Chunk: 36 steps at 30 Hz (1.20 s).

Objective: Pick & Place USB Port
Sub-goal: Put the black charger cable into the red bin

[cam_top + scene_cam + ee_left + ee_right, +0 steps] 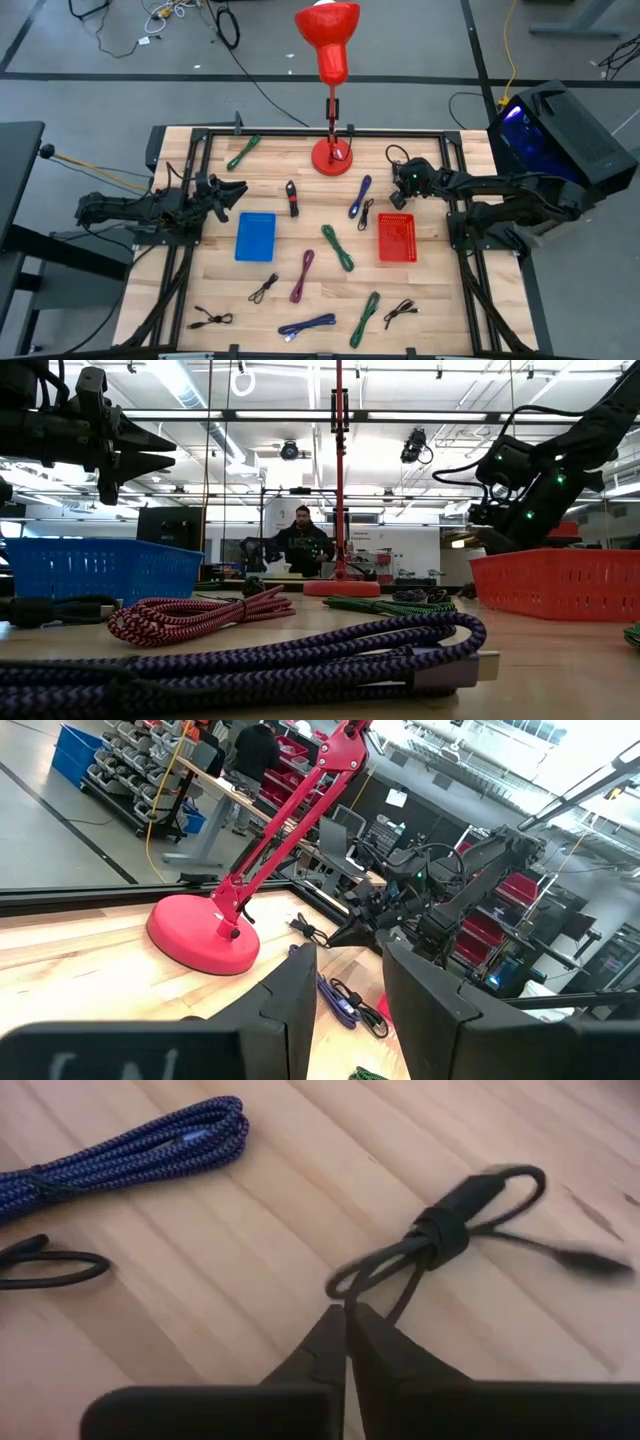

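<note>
On the table (pixel 420 290), two baskets (pixel 255 237), one lamp (pixel 331 100)

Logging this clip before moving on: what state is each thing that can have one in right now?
Right tool: shut, tips gripping the bundled black cable.
Bundled black cable: lying on the wooden table, held by the right tool.
Left tool: open, empty, raised by the blue plastic basket.
Blue plastic basket: upright, nothing visible inside.
Red plastic basket: upright, nothing visible inside.
Red desk lamp: standing upright.
</note>
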Available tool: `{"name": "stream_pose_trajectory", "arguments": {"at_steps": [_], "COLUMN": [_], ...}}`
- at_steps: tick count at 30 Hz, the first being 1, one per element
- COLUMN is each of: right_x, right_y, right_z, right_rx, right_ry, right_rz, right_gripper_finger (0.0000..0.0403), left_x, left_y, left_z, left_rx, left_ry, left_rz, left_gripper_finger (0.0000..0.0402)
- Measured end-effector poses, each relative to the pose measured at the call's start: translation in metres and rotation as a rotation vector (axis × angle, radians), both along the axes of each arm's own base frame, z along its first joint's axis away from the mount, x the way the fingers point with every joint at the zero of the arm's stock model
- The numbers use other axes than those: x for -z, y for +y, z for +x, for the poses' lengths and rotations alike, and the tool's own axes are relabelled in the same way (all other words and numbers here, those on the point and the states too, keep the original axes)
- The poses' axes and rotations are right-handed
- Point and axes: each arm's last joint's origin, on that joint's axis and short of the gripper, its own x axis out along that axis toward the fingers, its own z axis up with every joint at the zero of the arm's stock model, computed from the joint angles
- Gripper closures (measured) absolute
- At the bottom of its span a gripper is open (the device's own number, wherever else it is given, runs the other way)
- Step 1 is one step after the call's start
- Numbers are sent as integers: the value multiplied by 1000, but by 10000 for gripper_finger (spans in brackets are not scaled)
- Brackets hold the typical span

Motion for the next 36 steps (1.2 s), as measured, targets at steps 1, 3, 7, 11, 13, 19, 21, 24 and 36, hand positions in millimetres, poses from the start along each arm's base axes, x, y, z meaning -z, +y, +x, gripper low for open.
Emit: {"name": "stream_pose_trajectory", "arguments": {"at_steps": [1, 3, 7, 11, 13, 19, 21, 24, 36], "right_x": [0, -1, -10, -35, -53, -110, -127, -145, -150], "right_y": [0, 0, -1, -7, -10, -9, -2, 14, 105], "right_z": [0, 1, 6, 16, 22, 41, 47, 53, 54], "right_rx": [-2, -10, -36, -80, -106, -203, -251, -320, -468], "right_ry": [-2, -14, -65, -94, -93, -89, -87, -57, 50], "right_rz": [2, 7, 16, -25, -52, -97, -99, -89, 95], "right_gripper_finger": [396, 398, 400, 401, 401, 402, 402, 402, 403], "left_x": [0, 0, 0, 0, 0, 0, 0, 0, 7], "left_y": [0, 0, 0, 0, 0, 0, 0, 0, 0], "left_z": [0, 0, 0, 0, 0, 0, 0, 0, 6], "left_rx": [0, 0, 0, 0, 0, -1, -1, -1, 0], "left_ry": [0, 0, 0, 0, 0, 5, 5, 7, 94], "left_rz": [0, 0, 0, 0, 0, 2, 4, 4, 4], "left_gripper_finger": [280, 280, 280, 280, 280, 280, 280, 280, 280]}}
